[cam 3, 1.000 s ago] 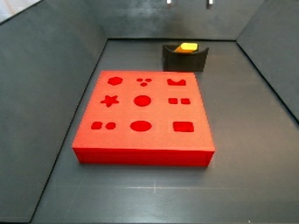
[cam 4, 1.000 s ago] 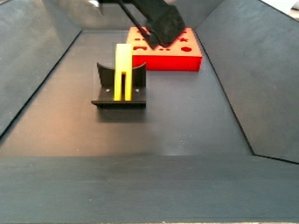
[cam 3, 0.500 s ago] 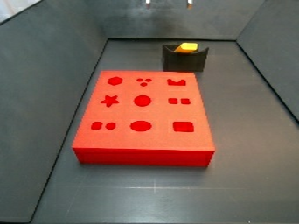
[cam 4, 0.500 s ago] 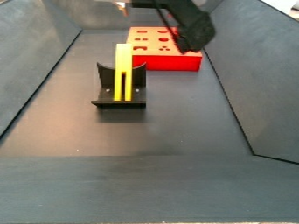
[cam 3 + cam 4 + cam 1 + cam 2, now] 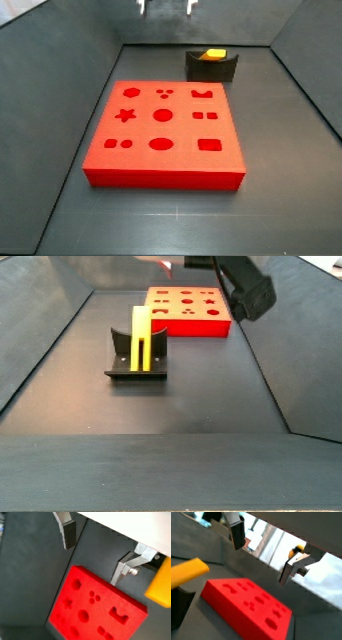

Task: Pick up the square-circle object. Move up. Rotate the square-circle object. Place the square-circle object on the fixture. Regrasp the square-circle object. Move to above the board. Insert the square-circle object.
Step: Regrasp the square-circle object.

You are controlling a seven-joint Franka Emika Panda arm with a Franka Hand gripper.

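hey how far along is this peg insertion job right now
Done: the square-circle object rests on the fixture. In hand: nothing; the gripper is open and empty, high above the board. Left: regrasping, moving over the board, and inserting.

Even, dim overhead light, soft shadows, low-resolution side views, blurred wrist views, bright washed-out band behind the jaws.

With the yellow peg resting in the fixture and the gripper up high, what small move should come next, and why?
Probably bring the gripper down toward the square-circle object to regrasp it. The fingers are spread with nothing between them, high over the board, while the object leans at a slant in the fixture, ungrasped. Both side views show it resting there alone.
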